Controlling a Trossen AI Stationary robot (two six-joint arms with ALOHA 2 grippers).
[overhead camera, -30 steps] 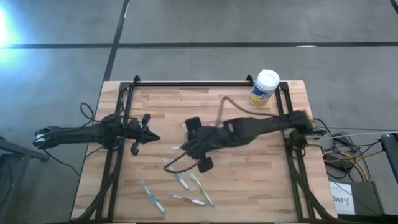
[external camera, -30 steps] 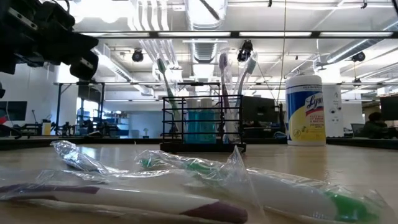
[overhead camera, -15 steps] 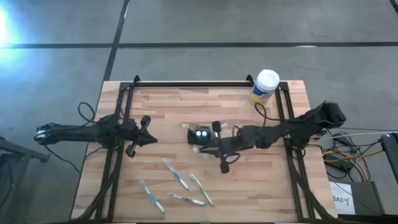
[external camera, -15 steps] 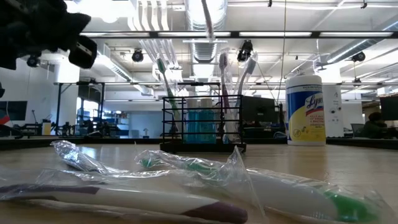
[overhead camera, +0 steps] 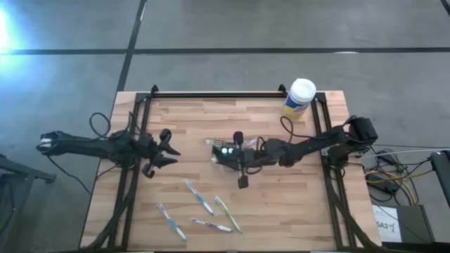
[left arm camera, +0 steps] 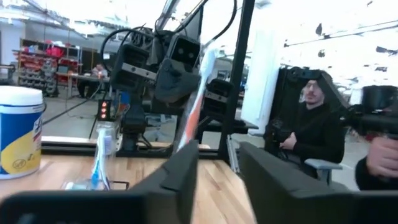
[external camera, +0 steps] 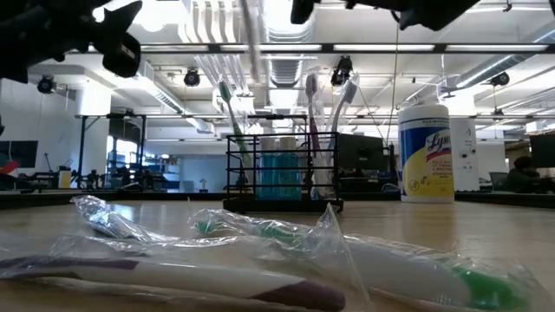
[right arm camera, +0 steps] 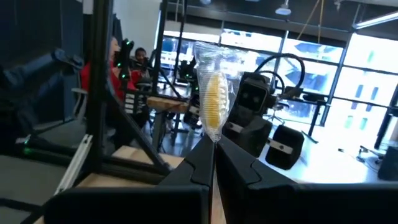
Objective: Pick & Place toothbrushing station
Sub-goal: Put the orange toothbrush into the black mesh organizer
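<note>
At mid-worktop [overhead camera: 281,190] | toothbrushing station [external camera: 281,169] stood upright, toothbrushes [external camera: 227,108] and blue tube inside | my right fingers [right arm camera: 212,155] pinched shut on wrapped toothbrush [right arm camera: 213,96] high above it | my left fingers [left arm camera: 219,163] parted, empty, near worktop's left edge

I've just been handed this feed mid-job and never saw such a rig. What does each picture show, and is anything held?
Two dark robot arms work at a wooden table. One picture looks straight down, one level across the tabletop, two come from wrist cameras. The black mesh holder with upright toothbrushes sits mid-table, a canister at a far corner, wrapped toothbrushes near the front. The right end effector is shut on a wrapped toothbrush; the left end effector is open and empty.
</note>
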